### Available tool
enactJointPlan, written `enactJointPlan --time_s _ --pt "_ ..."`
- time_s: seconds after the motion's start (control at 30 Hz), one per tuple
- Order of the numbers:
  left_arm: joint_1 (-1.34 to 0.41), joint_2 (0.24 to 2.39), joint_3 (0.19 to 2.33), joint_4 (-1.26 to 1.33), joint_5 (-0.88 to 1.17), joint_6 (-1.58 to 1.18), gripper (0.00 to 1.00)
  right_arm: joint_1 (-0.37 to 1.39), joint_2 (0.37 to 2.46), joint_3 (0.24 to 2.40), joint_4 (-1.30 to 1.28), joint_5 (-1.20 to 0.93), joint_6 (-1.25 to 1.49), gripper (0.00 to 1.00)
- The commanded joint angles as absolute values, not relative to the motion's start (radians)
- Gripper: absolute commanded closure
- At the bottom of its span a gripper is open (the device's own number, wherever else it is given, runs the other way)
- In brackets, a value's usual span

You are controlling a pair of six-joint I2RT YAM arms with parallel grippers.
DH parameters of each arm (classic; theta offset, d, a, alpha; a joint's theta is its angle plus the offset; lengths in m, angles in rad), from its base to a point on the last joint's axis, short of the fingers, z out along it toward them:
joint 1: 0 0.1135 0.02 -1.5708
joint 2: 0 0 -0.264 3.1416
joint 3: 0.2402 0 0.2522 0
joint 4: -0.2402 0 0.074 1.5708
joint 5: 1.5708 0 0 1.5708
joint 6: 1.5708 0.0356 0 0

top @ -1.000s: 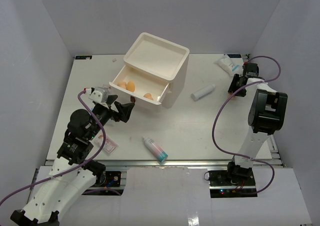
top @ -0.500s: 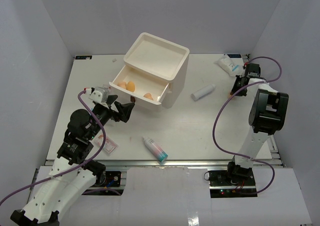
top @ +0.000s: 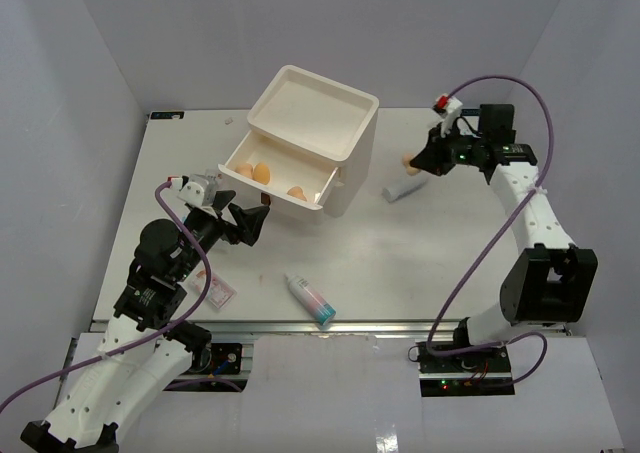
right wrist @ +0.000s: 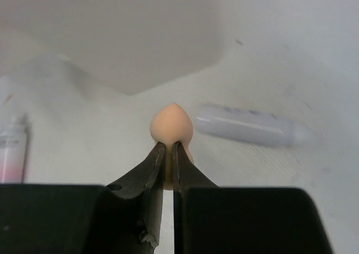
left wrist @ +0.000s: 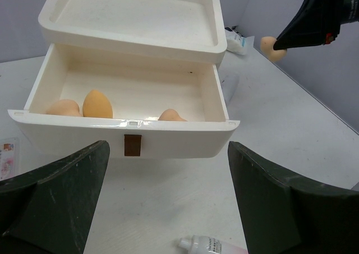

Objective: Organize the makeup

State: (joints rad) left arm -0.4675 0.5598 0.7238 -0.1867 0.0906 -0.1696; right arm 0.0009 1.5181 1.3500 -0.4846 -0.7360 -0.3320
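Observation:
My right gripper (top: 414, 162) hangs above the table just right of the cream drawer box (top: 313, 108), shut on a tan egg-shaped sponge (right wrist: 172, 125); the same sponge (left wrist: 271, 46) shows in the left wrist view. Below it lies the white tube (right wrist: 247, 126). The top drawer (left wrist: 126, 137) is pulled out, with three sponges inside (left wrist: 97, 104). My left gripper (top: 254, 223) stands open in front of that drawer with nothing between its fingers. The white bottle with the teal base (top: 311, 301) lies near the front edge. One flat sachet (top: 222, 291) lies at the front left.
One more sachet lies at the back right, to the right of the box. White walls close the table on three sides. The right arm's purple cable (top: 470, 263) loops over the right half of the table.
The right arm has swung from the back right corner to beside the box, lifted, its jaws closed on a sponge. The left arm has not moved.

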Motion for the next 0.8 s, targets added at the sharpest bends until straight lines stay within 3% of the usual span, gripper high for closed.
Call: enactJointPlan --time_s 0.0,0.1,0.37,0.5,0.67,0.77 --pt "-0.463 0.557 0.721 -0.181 0.101 -0.173 0.02 0.236 1.428 1.428 -0.626 -0.868 -0.627 0.92" --pt "-0.463 0.556 0.719 -0.182 0.096 -0.175 0.02 0.424 1.443 1.530 -0.674 -0.856 -0.670 0.92" --pt "-0.463 0.571 0.716 -0.183 0.084 -0.175 0.02 0.598 1.637 1.796 -0.738 -0.773 -0.665 0.92" --pt "-0.463 0.577 0.715 -0.183 0.072 -0.173 0.02 0.681 1.689 1.812 -0.647 -0.617 -0.564 0.92" --pt "-0.463 0.589 0.716 -0.185 0.071 -0.173 0.02 0.718 1.762 1.825 -0.579 -0.423 -0.478 0.84" --pt "-0.463 0.595 0.715 -0.184 0.069 -0.174 0.02 0.719 1.794 1.843 -0.568 -0.363 -0.458 0.72"
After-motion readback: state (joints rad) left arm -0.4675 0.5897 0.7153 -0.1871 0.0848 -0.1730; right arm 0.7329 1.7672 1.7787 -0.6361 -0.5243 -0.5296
